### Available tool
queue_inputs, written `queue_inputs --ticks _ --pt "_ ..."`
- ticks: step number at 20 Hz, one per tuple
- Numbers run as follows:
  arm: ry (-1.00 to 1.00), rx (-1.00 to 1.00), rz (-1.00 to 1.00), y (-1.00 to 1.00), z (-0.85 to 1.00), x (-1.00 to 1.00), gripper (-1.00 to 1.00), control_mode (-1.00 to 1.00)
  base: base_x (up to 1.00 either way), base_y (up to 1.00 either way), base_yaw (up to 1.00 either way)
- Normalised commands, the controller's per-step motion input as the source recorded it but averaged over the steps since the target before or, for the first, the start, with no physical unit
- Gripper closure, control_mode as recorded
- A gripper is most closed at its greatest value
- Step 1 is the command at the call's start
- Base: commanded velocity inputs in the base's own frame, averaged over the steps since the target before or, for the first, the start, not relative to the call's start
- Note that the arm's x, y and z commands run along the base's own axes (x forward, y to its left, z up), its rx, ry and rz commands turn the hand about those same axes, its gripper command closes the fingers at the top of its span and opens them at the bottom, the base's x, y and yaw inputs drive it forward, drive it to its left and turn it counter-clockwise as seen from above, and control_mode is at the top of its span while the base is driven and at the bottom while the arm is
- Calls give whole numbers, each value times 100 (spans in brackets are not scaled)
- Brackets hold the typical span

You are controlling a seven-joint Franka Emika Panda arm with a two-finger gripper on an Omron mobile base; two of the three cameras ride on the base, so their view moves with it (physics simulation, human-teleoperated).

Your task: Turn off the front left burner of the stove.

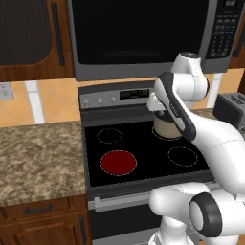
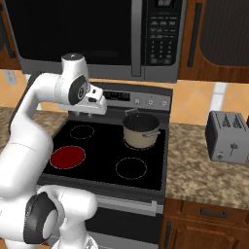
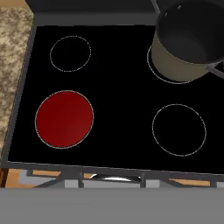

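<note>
Left base view: microwave (image 1: 139, 36) hangs over the stove (image 1: 143, 143), wood cabinets (image 1: 28, 38) to either side. Stove sits between two speckled stone counters (image 1: 38, 158); toaster (image 2: 227, 136) stands on the right-hand one, well apart from the cooktop.

Stove: grey steel, flat black glass top, four dotted rings. Back panel (image 2: 138, 99) runs along the rear edge, with small knobs and a display; long axis side to side along the wall.

Arm (image 1: 191, 124) rises in front of the stove and reaches over the cooktop, wrist up near the front edge. Gripper (image 2: 87, 113) hangs high near the front edge of the stove, about midway across, touching nothing. Finger tips not visible in the hand view; jaws read as open, with nothing between them.

Pot (image 2: 141, 130): tan wall, dark inside, stands upright on the rear right ring. Hand view looks into it: nothing inside as far as the dark interior shows. Handle juts from the rim on each side.

Front left burner (image 3: 64, 119): largest ring, disc glowing deep red. Near the front edge of the glass, left side, just beside the left counter. Other three rings (image 3: 179, 129) plain black.
</note>
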Motion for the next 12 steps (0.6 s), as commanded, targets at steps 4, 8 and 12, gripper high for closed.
queue_inputs --ticks 4,8,12 --pt "-8 0 0 1 0 -17 -100 -100 0 0 0" --pt "-37 -4 1 30 -2 -63 -100 -100 0 0 0" --pt "-19 -17 7 68 0 -32 -100 -100 0 0 0"
